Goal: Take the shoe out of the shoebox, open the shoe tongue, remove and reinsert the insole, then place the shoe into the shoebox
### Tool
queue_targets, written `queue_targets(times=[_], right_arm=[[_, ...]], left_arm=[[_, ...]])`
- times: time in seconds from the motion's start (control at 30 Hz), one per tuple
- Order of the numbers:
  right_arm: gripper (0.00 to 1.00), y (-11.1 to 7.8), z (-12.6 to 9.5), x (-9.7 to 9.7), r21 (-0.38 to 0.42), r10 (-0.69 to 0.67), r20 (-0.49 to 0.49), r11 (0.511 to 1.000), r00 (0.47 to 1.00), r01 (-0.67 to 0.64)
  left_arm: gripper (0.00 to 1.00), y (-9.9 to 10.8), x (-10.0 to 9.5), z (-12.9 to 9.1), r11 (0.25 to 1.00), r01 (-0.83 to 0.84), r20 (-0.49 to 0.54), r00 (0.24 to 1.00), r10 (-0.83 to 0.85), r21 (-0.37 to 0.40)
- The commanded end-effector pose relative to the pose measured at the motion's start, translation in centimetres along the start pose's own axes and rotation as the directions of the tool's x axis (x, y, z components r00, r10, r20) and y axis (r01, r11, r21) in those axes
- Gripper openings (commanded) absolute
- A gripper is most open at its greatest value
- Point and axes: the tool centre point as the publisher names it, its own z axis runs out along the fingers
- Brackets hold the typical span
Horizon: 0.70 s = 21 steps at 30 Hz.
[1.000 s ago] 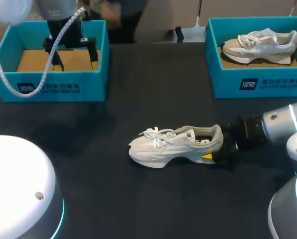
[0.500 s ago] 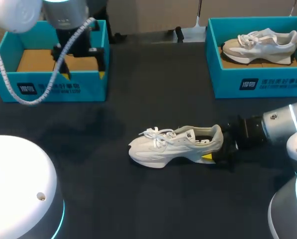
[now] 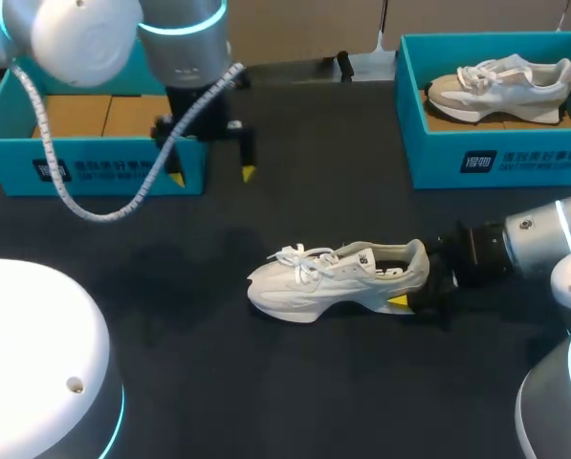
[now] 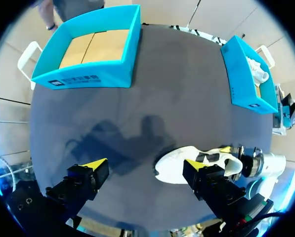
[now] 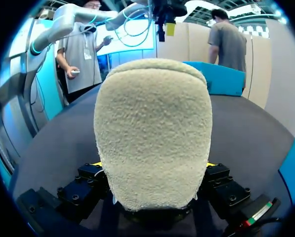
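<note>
A: Where is the shoe (image 3: 338, 279)?

B: It stands on its sole on the dark table (image 3: 170, 316), out of both boxes and near the middle. Its toe points to the robot's left, its white laces lie on top, and its heel faces the right arm.

A: And the right gripper (image 3: 424, 292)?

B: It comes in low from the right and pinches the heel from two sides. In the right wrist view the fuzzy heel fills the space between the yellow tips.

A: What about the left gripper (image 3: 213, 175)?

B: It hangs above the table, just beside the near right corner of the left shoebox (image 3: 94, 167). Its fingers point down and are spread wide, gripping nothing. In its own wrist view the shoe lies on the table below, partly hidden behind one finger.

A: And the boxes?

B: Both are turquoise. The left shoebox shows its brown cardboard floor. The right shoebox (image 3: 495, 158) sits at the far right of the table and holds a second shoe (image 3: 500, 86), grey and white, toe to the robot's left.
</note>
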Motion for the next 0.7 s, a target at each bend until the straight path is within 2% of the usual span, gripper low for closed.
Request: queue_targets(times=[0.03,0.3,0.5,0.7], right_arm=[[0.00,-0.1,0.3,-0.1,0.004,0.000,0.003,1.000,1.000,0.000],[0.00,-0.1,0.3,-0.1,0.004,0.000,0.003,1.000,1.000,0.000],[0.00,-0.1,0.3,-0.1,0.004,0.000,0.003,1.000,1.000,0.000],[0.00,-0.1,0.3,-0.1,0.004,0.000,0.003,1.000,1.000,0.000]], left_arm=[[1.00,-0.1,0.2,0.2,1.000,0.001,0.003,1.000,-0.001,-0.001],[1.00,-0.1,0.2,0.2,1.000,0.001,0.003,1.000,-0.001,-0.001],[1.00,2.6,4.3,1.0,0.996,-0.044,-0.008,0.999,0.044,-0.073],[1.00,4.4,8.4,2.4,0.995,-0.068,0.006,0.998,0.069,-0.068]])
